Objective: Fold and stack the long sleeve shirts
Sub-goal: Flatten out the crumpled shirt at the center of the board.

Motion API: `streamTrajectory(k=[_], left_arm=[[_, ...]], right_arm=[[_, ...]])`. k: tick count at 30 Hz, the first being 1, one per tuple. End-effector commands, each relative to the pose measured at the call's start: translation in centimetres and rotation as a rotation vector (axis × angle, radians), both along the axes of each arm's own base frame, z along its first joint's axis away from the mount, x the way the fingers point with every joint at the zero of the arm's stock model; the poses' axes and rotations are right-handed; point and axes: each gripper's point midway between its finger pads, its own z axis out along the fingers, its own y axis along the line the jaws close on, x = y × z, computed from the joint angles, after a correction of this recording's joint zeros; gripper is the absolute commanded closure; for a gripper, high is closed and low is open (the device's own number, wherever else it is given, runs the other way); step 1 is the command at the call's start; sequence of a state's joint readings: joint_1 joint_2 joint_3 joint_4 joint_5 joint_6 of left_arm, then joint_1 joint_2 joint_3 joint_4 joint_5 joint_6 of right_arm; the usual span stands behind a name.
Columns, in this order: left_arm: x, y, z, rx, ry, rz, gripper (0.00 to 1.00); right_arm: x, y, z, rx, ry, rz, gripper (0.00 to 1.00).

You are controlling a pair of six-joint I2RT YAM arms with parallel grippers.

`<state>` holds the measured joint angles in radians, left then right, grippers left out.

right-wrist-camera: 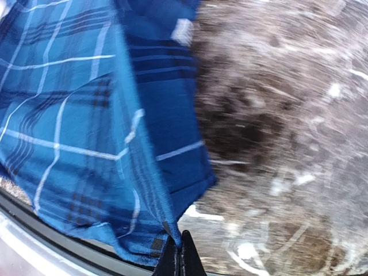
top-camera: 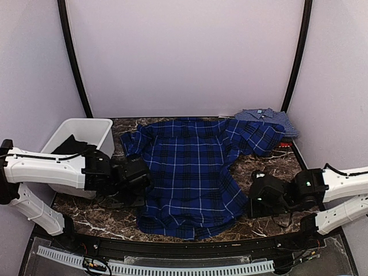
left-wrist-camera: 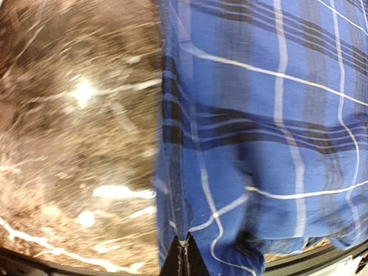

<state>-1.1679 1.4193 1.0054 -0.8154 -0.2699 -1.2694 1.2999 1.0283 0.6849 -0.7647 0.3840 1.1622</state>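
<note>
We see the plaid shirt [top-camera: 190,172] spread across the table [top-camera: 259,164] centre. Our left gripper [left-wrist-camera: 184,259] pinches its nine o'clock edge, and our right gripper [right-wrist-camera: 181,256] pinches its four o'clock hem. Such thin pinches could slip, spoiling the fold.

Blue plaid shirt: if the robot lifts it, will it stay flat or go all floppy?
Probably floppy: the blue plaid shirt already lies wrinkled and folded on the table. Pinched only at its side edges by the left gripper and right gripper, its middle would likely sag. It looks thin, so probably light.
</note>
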Motion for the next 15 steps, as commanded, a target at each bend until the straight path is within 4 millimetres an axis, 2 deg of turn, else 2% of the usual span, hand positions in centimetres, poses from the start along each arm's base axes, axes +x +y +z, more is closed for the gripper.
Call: streamTrajectory(k=[1, 4, 8, 15], left_arm=[[-2.2, 4.7, -0.7, 0.039, 0.049, 0.067, 1.0], [-3.5, 6.8, -1.9, 0.055, 0.087, 0.096, 1.0], [-4.5, 8.2, -3.2, 0.023, 0.13, 0.118, 1.0], [-5.0, 8.8, -4.3, 0.014, 0.171, 0.111, 1.0]], right_arm=[[-0.5, -4.1, -1.1, -0.04, 0.044, -0.076, 1.0], [-1.0, -5.4, -0.9, -0.017, 0.068, -0.099, 1.0], [-1.3, -6.2, -0.2, 0.022, 0.096, -0.137, 1.0], [-3.5, -3.7, -0.8, 0.153, 0.231, -0.077, 1.0]])
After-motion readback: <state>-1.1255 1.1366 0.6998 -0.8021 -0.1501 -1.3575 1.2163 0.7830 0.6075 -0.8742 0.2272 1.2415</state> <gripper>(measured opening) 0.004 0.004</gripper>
